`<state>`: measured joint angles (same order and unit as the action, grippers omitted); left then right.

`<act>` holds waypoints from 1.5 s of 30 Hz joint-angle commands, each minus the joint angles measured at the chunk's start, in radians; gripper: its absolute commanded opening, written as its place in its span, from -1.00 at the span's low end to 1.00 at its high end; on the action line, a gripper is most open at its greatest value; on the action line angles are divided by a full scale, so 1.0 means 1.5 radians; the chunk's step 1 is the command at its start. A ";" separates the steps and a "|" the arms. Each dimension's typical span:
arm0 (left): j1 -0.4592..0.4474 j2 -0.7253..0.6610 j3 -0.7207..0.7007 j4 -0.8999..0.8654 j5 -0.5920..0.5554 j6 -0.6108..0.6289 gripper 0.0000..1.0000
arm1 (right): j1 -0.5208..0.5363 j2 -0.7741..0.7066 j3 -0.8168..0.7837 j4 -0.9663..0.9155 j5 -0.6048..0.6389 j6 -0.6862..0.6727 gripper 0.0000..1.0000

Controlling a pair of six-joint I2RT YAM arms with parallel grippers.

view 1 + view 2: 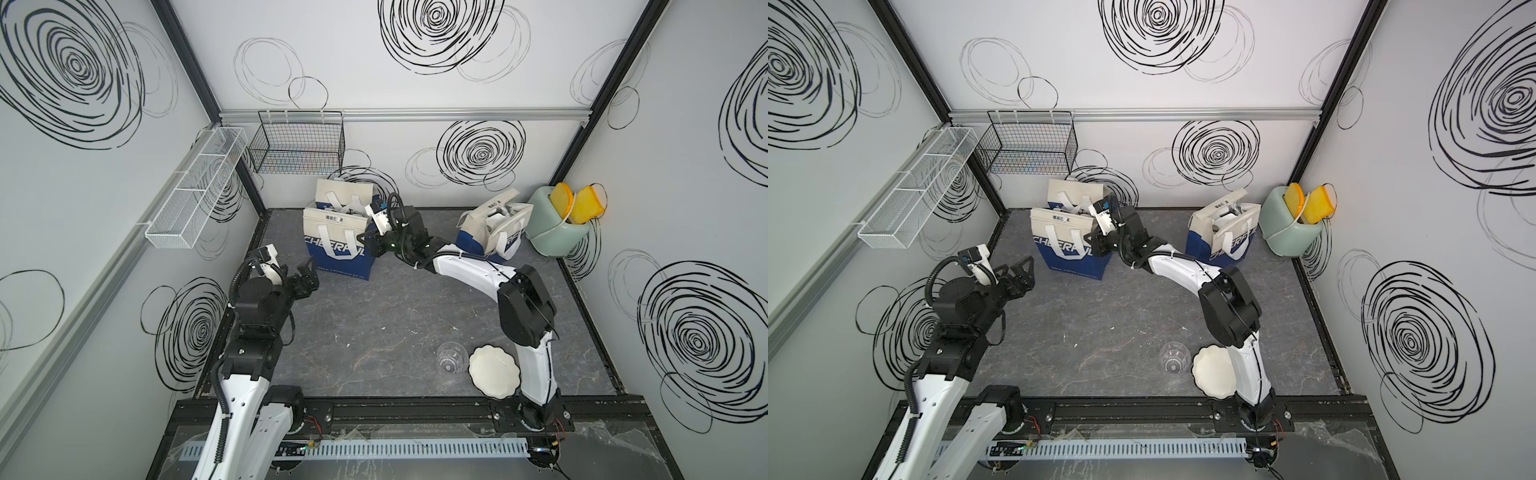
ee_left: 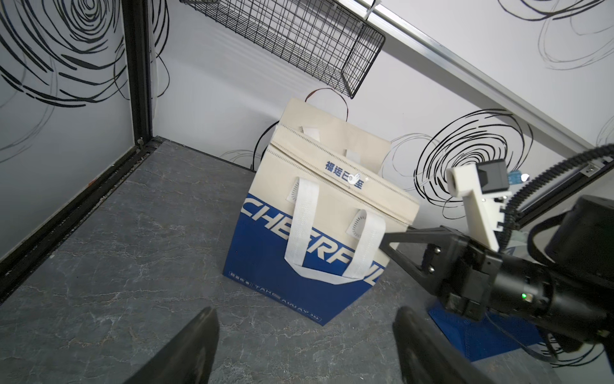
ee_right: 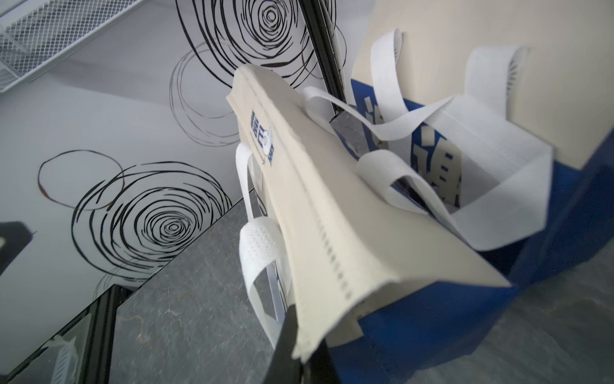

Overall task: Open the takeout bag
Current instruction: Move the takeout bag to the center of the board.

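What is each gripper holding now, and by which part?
The right gripper pinches the front takeout bag by its top flap's corner; the left gripper holds nothing.

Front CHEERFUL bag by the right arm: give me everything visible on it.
The front takeout bag stands on the dark marbled table, fabric-like, cream above, blue below with white CHEERFUL lettering. A white webbing handle hangs down its front. Its perforated top flap is folded shut. The right gripper is shut on the flap's end corner. A second bag stands close behind.
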<state>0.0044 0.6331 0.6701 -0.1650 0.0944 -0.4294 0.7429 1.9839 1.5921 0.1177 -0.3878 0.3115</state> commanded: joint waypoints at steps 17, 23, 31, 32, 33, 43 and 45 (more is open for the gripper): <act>-0.218 -0.023 -0.123 0.259 0.105 0.041 0.62 | -0.177 -0.524 -0.458 -0.065 -0.152 -0.015 -1.00; -0.356 0.036 -0.152 0.349 0.049 0.098 0.61 | -0.206 -0.561 -0.481 -0.088 -0.198 -0.057 -1.00; -0.362 0.112 -0.179 0.445 0.042 0.139 0.64 | -0.219 -0.573 -0.508 -0.114 -0.192 -0.063 -1.00; -0.349 0.120 -0.184 0.463 0.057 0.140 0.64 | -0.224 -0.575 -0.510 -0.114 -0.191 -0.062 -1.00; -0.328 0.136 -0.185 0.486 0.087 0.130 0.63 | -0.227 -0.577 -0.511 -0.114 -0.192 -0.061 -1.00; -0.267 0.283 -0.182 0.647 0.236 0.176 0.57 | -0.236 -0.597 -0.522 -0.120 -0.165 -0.052 -0.49; -0.260 0.310 -0.176 0.665 0.259 0.191 0.58 | -0.236 -0.603 -0.519 -0.131 -0.154 -0.047 -0.38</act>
<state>-0.3916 1.0611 0.3912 0.7013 0.3992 -0.2077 0.3946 1.1030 0.8097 -0.0742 -0.6258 0.2413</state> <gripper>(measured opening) 0.788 0.297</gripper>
